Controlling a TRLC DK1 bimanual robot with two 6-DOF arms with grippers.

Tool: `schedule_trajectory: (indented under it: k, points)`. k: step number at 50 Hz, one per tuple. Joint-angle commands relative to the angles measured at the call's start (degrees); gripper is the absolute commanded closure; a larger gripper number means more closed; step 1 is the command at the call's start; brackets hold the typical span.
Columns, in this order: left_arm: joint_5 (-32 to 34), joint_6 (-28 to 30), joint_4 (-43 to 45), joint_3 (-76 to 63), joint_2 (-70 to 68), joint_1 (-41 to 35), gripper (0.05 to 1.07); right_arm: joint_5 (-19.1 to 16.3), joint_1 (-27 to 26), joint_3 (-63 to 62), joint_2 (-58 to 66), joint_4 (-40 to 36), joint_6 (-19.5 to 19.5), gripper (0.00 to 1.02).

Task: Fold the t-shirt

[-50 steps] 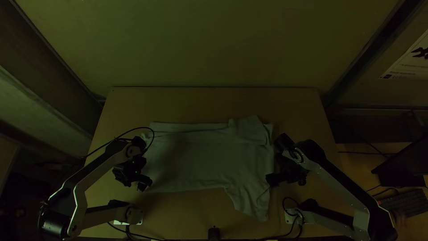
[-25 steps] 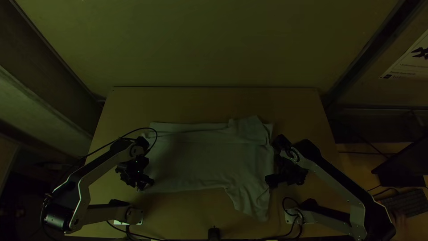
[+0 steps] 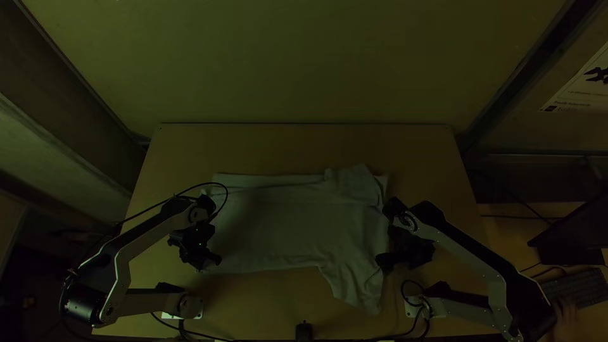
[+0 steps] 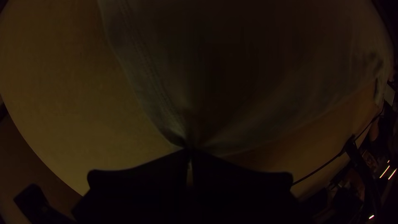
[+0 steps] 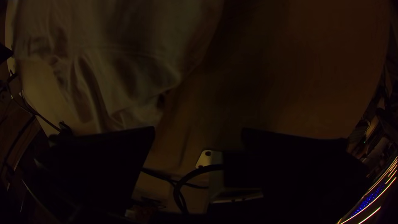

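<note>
The pale t-shirt (image 3: 285, 231) lies sideways across the table, its far side folded over and one sleeve sticking out toward the near edge. My left gripper (image 3: 210, 263) is at the shirt's near left corner; in the left wrist view this gripper (image 4: 189, 152) is shut on the hem corner of the shirt (image 4: 232, 91), with creases running out from the pinch. On the right, my right gripper (image 3: 384, 262) is beside the shirt's right edge, near the sleeve. Seen from its wrist, the right gripper (image 5: 199, 130) stands open, with the rumpled sleeve (image 5: 120, 87) close to one finger.
Bare wooden table (image 3: 304, 145) stretches beyond the shirt. A small black object (image 3: 304, 330) stands at the near edge between the arm bases. Cables run near both bases. At the far right are a keyboard (image 3: 573, 286) and a person's hand (image 3: 565, 313).
My left gripper has shifted slightly right along the shirt's near left corner. The right arm has moved a little toward the near edge. The shirt's outline looks the same.
</note>
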Motion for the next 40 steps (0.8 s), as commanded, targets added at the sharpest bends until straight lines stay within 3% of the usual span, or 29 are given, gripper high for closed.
schedule_trajectory:
  k: [1, 16, 18, 24, 34, 40]
  points:
    - [0.6, 0.7, -0.7, -0.3, -0.3, -0.1, 1.04, -0.8, 0.7, -0.8, 2.1, 0.8, 1.5, 0.07]
    - [0.6, 0.9, -1.8, 2.3, -1.1, 1.2, 1.04, -2.5, 5.2, -0.3, 6.3, 4.8, 4.4, 0.11]
    - [0.6, 0.9, -1.9, 2.5, -1.1, 1.3, 1.04, -2.7, 5.6, -0.3, 6.6, 5.2, 4.5, 0.16]
    - [0.6, 1.1, -2.2, 3.1, -1.1, 1.9, 1.04, -3.3, 6.7, -0.7, 7.3, 6.2, 5.2, 0.18]
    - [0.5, 1.5, -2.4, 3.5, -1.1, 2.9, 1.04, -3.5, 8.6, -1.0, 8.0, 8.3, 6.0, 0.43]
    - [0.5, 1.7, -2.5, 3.9, -1.1, 3.6, 1.04, -3.5, 9.7, -2.0, 7.9, 8.4, 5.8, 0.67]
